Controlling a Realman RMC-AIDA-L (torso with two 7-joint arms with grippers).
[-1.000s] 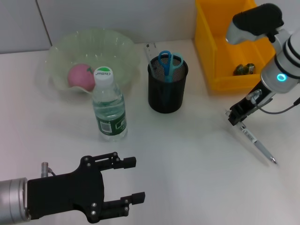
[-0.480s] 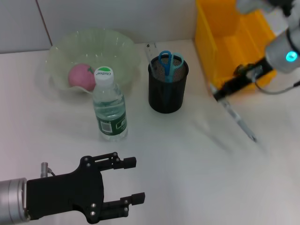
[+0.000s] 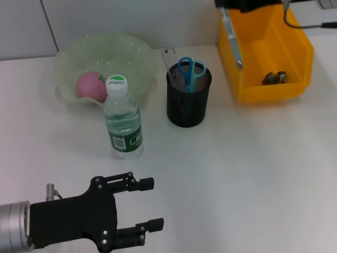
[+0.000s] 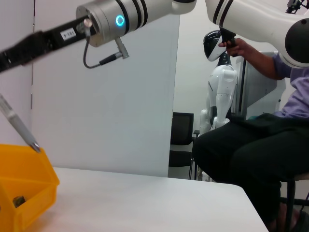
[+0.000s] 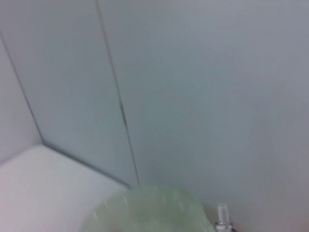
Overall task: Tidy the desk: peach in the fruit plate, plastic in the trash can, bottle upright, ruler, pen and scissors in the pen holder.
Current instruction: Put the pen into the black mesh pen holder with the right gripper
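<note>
Nearest me, my matte black left gripper (image 3: 142, 204) hovers low over the white desk (image 3: 226, 174), fingers spread wide, holding nothing. Beyond stand the clear plastic bottle (image 3: 122, 119), upright, and the black mesh pen holder (image 3: 187, 97) with blue-handled scissors (image 3: 189, 72). Farthest, my right gripper (image 3: 247, 4) pinches the slim grey pen (image 3: 231, 36) above the yellow bin (image 3: 263, 52).

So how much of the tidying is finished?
Mostly done: peach in the fruit plate, bottle upright, scissors and ruler in the pen holder, plastic binned. The right gripper holds the pen aloft; it goes in next. The left gripper idles.
</note>
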